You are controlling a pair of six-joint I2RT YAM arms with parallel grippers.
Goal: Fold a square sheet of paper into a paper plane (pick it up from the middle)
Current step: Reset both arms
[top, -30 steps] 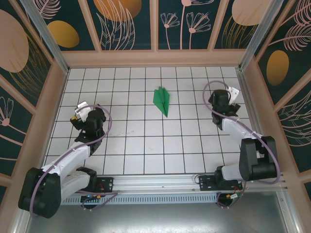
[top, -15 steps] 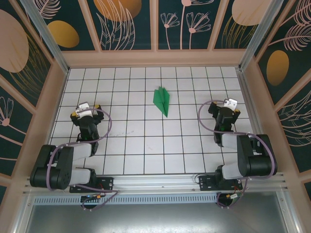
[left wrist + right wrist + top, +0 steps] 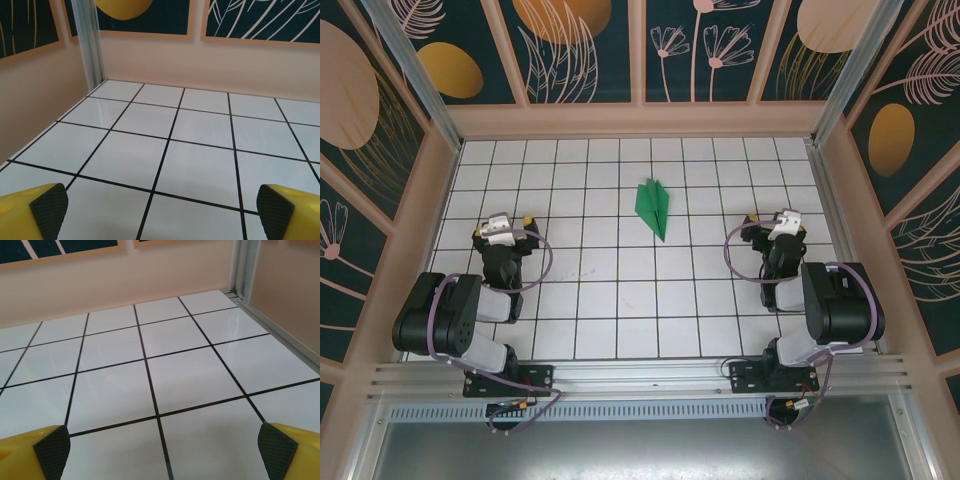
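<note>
Nearest, the left pincer (image 3: 502,224) and right pincer (image 3: 775,222) are held wide open and empty over the table (image 3: 620,300), seemingly parked since folding looks done. Farther out, the plane (image 3: 654,207) is laid flat at mid-table, well apart from both. Its folds are too small to be checked.

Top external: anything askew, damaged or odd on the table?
Nothing stands out. The paper plane lies on the grid table, looks intact, slightly angled to the lines, apart from both arms. The left gripper and right gripper are open and empty.
</note>
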